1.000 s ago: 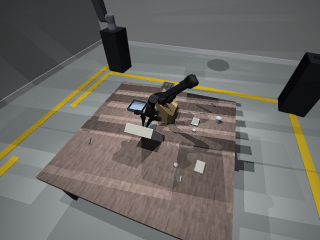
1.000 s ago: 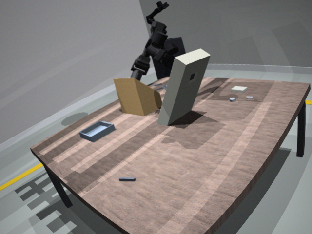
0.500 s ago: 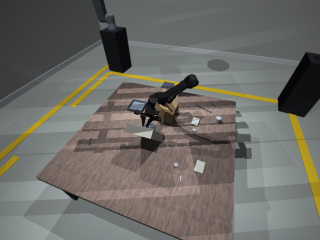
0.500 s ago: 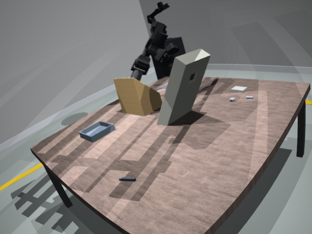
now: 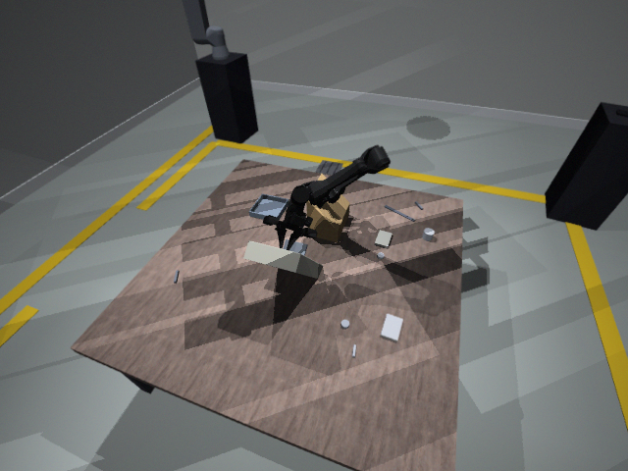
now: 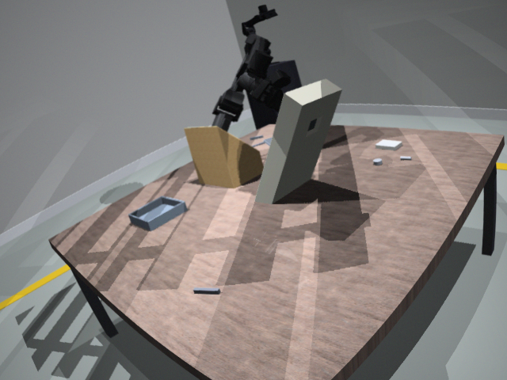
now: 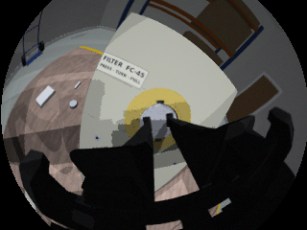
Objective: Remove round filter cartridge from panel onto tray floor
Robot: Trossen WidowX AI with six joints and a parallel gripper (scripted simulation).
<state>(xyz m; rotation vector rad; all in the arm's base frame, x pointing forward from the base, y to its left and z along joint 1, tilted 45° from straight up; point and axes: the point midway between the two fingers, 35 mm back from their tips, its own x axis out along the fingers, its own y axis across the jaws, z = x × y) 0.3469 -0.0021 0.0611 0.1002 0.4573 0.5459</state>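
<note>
Cartridge (image 7: 157,126) in panel (image 5: 278,256) (image 6: 300,142) (image 7: 168,57) — panel on tbl (image 5: 243,375) (image 6: 261,319) (image 7: 59,115).

Near the claw (image 5: 287,247) (image 7: 158,120) I can see a chunky tan block (image 5: 330,223) (image 6: 215,159). Looking down from above, a cream box (image 5: 384,237) lies off to the claw's right, with a pale cylinder (image 5: 429,234) farther out that way. Well below the claw sit a white box (image 5: 392,327) (image 6: 388,144) (image 7: 45,96) and a small round disc (image 5: 344,323) (image 6: 377,162) (image 7: 73,103). A short dark bar (image 5: 176,276) (image 6: 207,290) lies well apart, down to its left.
</note>
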